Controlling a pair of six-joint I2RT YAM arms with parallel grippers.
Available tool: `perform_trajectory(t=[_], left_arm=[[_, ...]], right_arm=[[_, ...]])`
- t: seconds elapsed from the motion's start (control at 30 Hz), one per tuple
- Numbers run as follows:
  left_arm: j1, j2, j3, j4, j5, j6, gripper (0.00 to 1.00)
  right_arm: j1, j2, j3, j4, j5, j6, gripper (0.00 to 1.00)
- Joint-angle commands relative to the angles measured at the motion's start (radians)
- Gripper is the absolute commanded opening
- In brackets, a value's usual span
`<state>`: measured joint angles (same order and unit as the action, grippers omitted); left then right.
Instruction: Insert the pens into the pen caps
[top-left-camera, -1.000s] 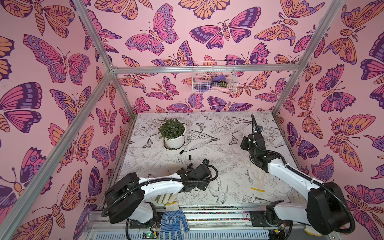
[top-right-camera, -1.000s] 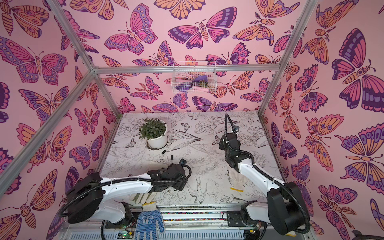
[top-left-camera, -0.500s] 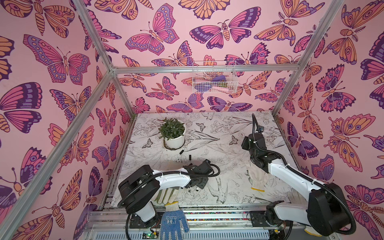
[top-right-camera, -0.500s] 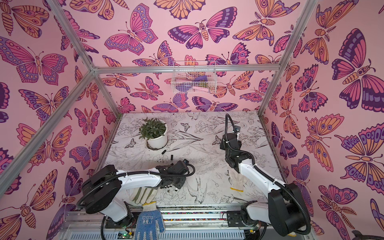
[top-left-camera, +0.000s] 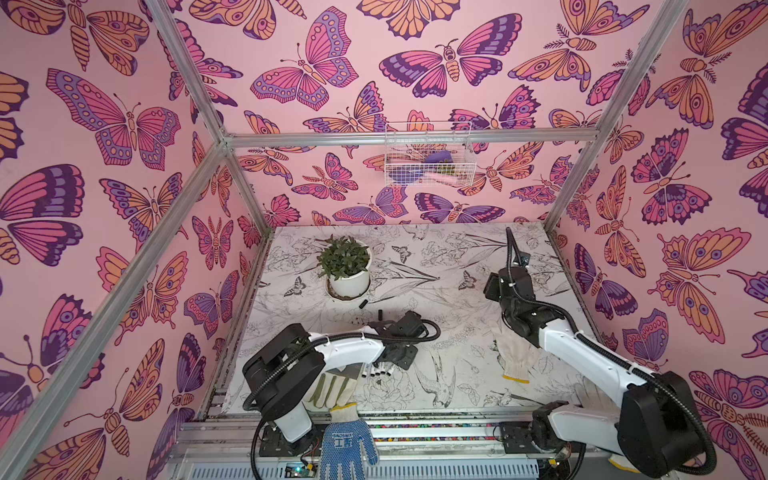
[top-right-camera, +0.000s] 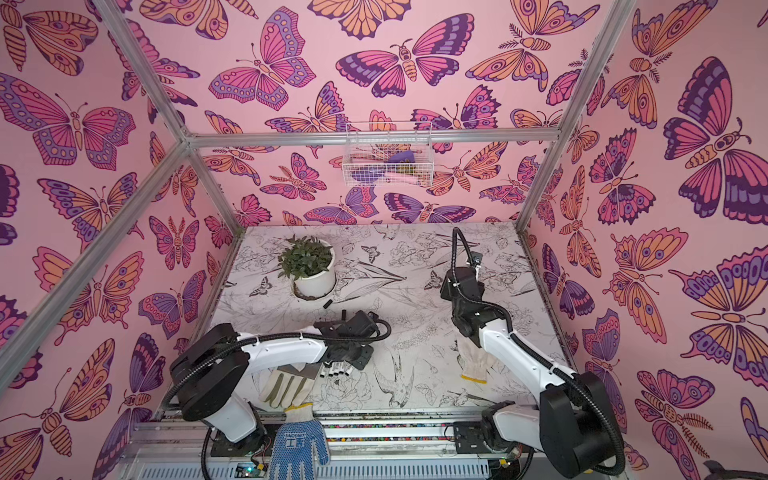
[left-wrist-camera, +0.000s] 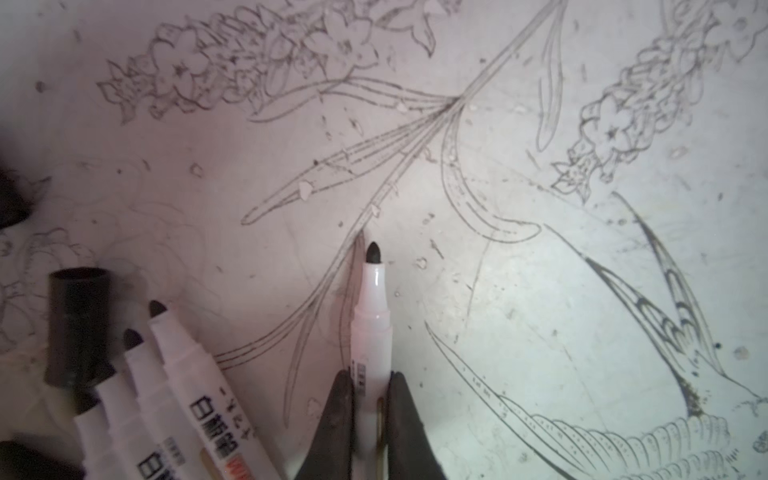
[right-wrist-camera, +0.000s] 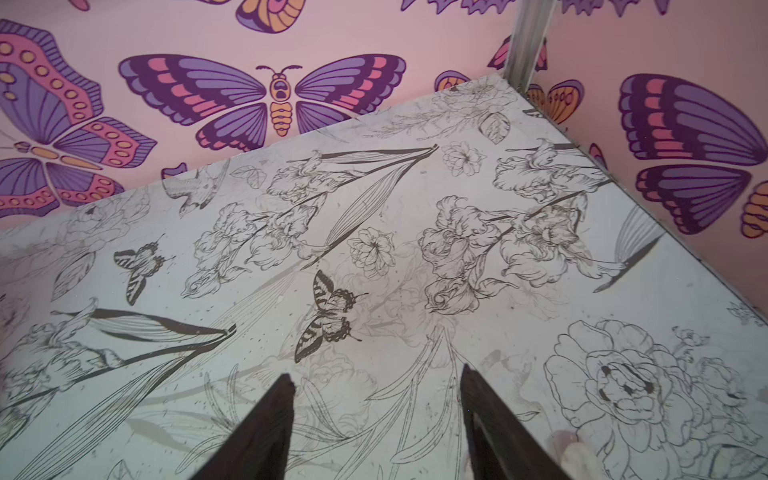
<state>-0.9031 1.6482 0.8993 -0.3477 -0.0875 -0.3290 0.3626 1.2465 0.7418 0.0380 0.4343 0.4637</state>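
My left gripper (left-wrist-camera: 368, 376) is shut on a white pen (left-wrist-camera: 372, 324) with its dark tip bare, lying just over the table. Beside it lie more pens (left-wrist-camera: 183, 374) side by side, and a black pen cap (left-wrist-camera: 79, 324) lies loose next to them. In both top views the row of pens (top-left-camera: 380, 370) (top-right-camera: 338, 368) lies under the left wrist. Two loose pen caps (top-left-camera: 363, 304) (top-left-camera: 380, 313) lie in front of the plant pot. My right gripper (right-wrist-camera: 374, 374) hangs open and empty over the table's back right part (top-left-camera: 494, 286).
A potted plant (top-left-camera: 347, 270) stands at the back left. A white glove (top-left-camera: 513, 357) lies under the right arm, a glove with a grey patch (top-left-camera: 332, 388) by the left arm, a blue glove (top-left-camera: 347, 446) on the front rail. A wire basket (top-left-camera: 428, 160) hangs on the back wall.
The left gripper's jaws have shut onto a pen, and the left arm has swung its shoulder in toward the table. The right arm has hardly moved.
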Motion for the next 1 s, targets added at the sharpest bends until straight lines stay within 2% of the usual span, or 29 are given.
perform_trajectory(t=[0.0,0.13,0.2,0.3,0.47,0.63,0.73,0.97], left_arm=[[0.056,-0.09,0.058,0.055,0.065,0.032,0.0],[0.151,-0.161,0.029,0.229,0.189,-0.006,0.0],[0.189,-0.202,-0.034,0.377,0.228,-0.046,0.0],[0.208,-0.239,-0.099,0.548,0.27,-0.07,0.0],[0.209,-0.238,-0.106,0.604,0.312,-0.064,0.0],[0.205,-0.246,-0.111,0.645,0.306,-0.068,0.0],[0.199,-0.246,-0.103,0.653,0.299,-0.064,0.0],[0.183,-0.232,-0.085,0.682,0.305,-0.055,0.0]], right_arm=[[0.006,0.014,0.036,-0.007,-0.205,-0.038,0.66],[0.006,0.034,0.029,0.049,-0.523,-0.06,0.68],[0.006,0.054,0.033,0.094,-0.693,-0.066,0.68],[0.006,0.096,0.061,0.142,-0.901,-0.043,0.68],[0.019,0.157,0.125,0.186,-1.129,0.022,0.65],[0.079,0.186,0.164,0.156,-1.193,-0.004,0.65],[0.101,0.177,0.176,0.127,-1.182,-0.037,0.64],[0.101,0.2,0.195,0.134,-1.153,-0.02,0.59]])
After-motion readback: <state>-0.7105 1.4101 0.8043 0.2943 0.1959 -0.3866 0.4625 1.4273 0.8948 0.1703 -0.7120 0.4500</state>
